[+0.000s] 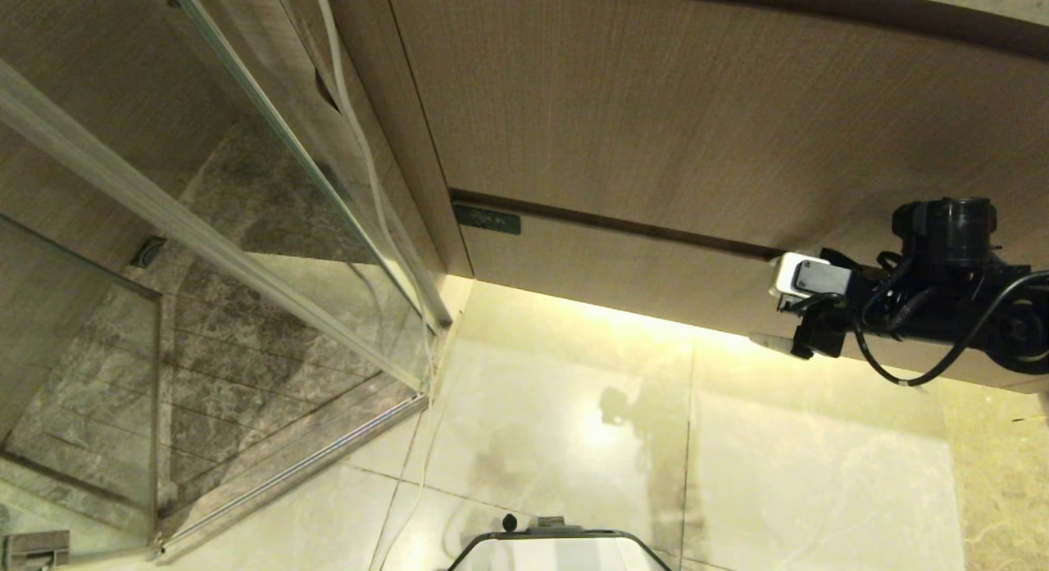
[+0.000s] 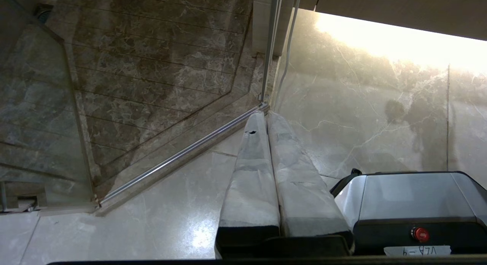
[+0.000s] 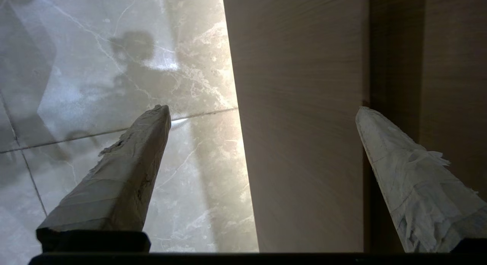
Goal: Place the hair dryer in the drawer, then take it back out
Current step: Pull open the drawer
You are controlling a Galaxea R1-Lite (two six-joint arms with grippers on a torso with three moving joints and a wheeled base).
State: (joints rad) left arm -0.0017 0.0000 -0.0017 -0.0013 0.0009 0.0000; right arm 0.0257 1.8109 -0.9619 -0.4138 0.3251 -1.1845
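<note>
The drawer [image 1: 639,264] is the low wood-grain front under the cabinet, with a small dark label plate [image 1: 488,219] at its left corner; it looks closed. My right gripper [image 1: 766,309] is at its right part, open wide. In the right wrist view the drawer front [image 3: 300,162] fills the space inside my right gripper [image 3: 262,110]: one finger lies over the floor below the front's lower edge, the other by the dark gap above it. Nothing is held. The hair dryer is out of view. My left gripper [image 2: 266,115] hangs shut over the floor beside the base.
A taller wood-grain panel [image 1: 697,104] stands above the drawer. A glass shower door [image 1: 246,227] with a metal frame angles in on the left, and a thin white cable [image 1: 361,145] runs down beside it. Glossy marble floor [image 1: 574,440] lies below; my base [image 1: 557,546] shows at the bottom.
</note>
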